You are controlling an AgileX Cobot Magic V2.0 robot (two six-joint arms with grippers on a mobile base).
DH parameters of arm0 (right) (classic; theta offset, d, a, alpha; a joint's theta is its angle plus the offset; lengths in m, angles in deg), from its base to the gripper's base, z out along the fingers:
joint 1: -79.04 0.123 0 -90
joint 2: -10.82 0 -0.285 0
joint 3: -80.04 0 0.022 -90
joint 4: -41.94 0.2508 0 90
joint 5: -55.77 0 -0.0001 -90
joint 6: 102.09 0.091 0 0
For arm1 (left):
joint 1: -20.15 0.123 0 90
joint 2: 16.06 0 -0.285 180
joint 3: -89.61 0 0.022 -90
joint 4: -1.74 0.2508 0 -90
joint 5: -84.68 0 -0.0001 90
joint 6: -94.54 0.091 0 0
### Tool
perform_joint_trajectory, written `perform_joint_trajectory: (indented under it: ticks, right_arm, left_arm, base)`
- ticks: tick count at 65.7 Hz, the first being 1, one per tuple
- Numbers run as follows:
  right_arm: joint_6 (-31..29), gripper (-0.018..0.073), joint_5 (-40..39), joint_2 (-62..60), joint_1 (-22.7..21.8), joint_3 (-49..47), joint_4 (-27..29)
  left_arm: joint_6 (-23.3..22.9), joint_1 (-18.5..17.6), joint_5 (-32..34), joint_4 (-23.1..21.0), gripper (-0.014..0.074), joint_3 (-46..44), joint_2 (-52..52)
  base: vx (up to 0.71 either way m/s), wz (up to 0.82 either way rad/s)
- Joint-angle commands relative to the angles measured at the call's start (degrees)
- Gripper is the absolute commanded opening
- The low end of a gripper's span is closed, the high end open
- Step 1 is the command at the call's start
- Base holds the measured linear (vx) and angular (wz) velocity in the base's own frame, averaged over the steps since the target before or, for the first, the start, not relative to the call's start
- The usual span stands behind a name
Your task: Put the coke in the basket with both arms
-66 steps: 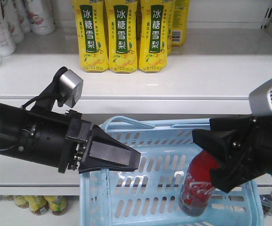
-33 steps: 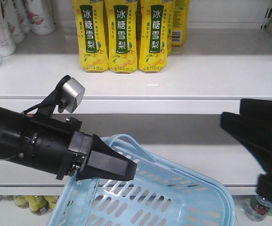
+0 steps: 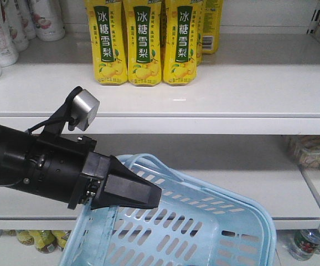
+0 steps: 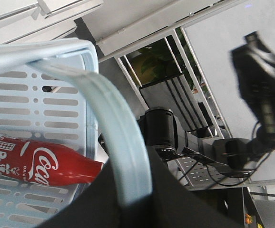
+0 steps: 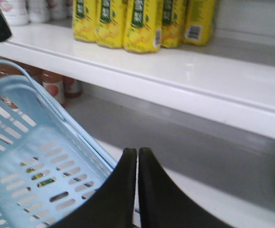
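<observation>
**Coke lies in the tilted basket**

The coke (image 4: 37,164) — red, white script — lies on its side inside the pale blue slotted basket (image 3: 204,233). Left claw (image 3: 128,193) clamps the basket's handle (image 4: 121,152). Right claw (image 5: 137,159) — pressed together, holding nothing.

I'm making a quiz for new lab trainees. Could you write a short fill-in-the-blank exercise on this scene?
1. The coke can lies inside the light ____ basket.
2. The left gripper holds the basket by its ____.
3. The right gripper has its jaws ____ with nothing between them.
4. The bottles on the upper shelf are ____.

Missing words: blue; handle; shut; yellow
</observation>
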Motion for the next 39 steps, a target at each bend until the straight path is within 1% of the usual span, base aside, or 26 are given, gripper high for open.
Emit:
perform_joint_trajectory:
  ticks: [1, 5, 11, 22, 39]
  right_arm:
    - [4.8, -0.0004, -3.7, -2.0, -0.2, 3.2, -6.3]
    - [5.6, -0.0004, -3.7, -3.0, -0.2, 5.3, -7.8]
    - [5.6, -0.0004, -3.1, -3.3, -0.2, 7.2, -7.8]
    - [5.9, -0.0004, -1.0, -3.3, -0.2, 7.5, -6.5]
    - [5.9, -0.0004, -0.9, -3.3, -0.2, 7.5, -6.5]
  left_arm:
    - [-0.1, 0.0, -1.9, -9.1, -0.0006, -2.1, 2.0]
    - [-0.1, 0.0, -1.9, -9.1, -0.0006, -2.1, 2.0]
    - [-0.1, 0.0, -1.9, -9.1, -0.0006, -2.1, 2.0]
    - [-0.1, 0.0, -1.9, -9.1, -0.0006, -2.1, 2.0]
    - [-0.1, 0.0, -1.9, -9.1, -0.0006, -2.1, 2.0]
  base:
    - [0.0, 0.0]
    - [0.0, 0.0]
    - [0.0, 0.0]
    - [0.0, 0.0]
    - [0.0, 0.0]
